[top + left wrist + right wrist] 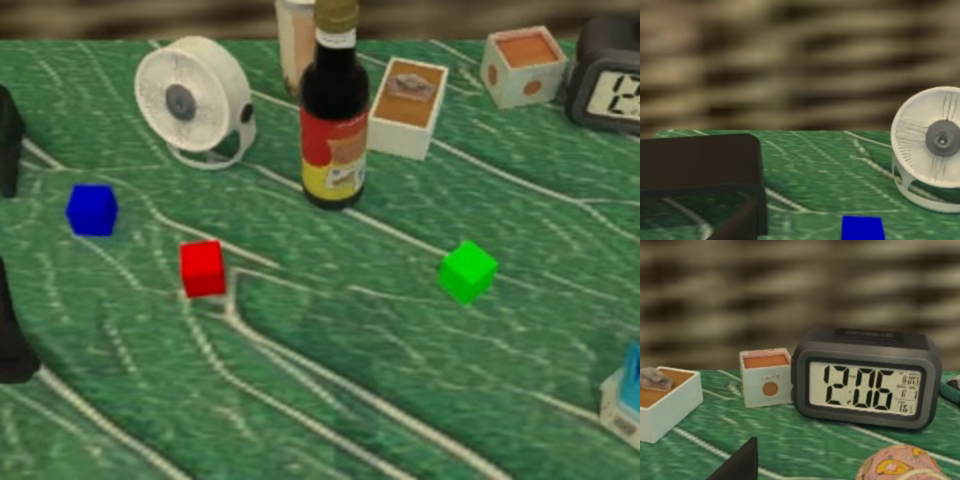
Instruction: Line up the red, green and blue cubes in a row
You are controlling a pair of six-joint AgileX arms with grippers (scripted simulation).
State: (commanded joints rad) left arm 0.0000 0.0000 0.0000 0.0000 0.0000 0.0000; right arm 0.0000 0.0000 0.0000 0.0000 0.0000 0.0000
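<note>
Three small cubes lie apart on the green table. The blue cube (92, 210) is at the left, and its top edge shows low in the left wrist view (863, 228). The red cube (203, 268) sits a little right of it and nearer the front. The green cube (467, 271) is right of centre, level with the red one. A dark part of my left arm (12, 335) shows at the table's left edge, well clear of the cubes. Only a dark tip of my right gripper (742, 465) shows, in the right wrist view. Neither gripper holds a cube.
At the back stand a white fan (195, 97), a dark bottle (335, 110), a white box with a brown top (407, 107), an orange-topped white box (523, 66) and a digital clock (607, 88). A black block (8, 140) is far left, a pale-blue carton (628, 395) far right.
</note>
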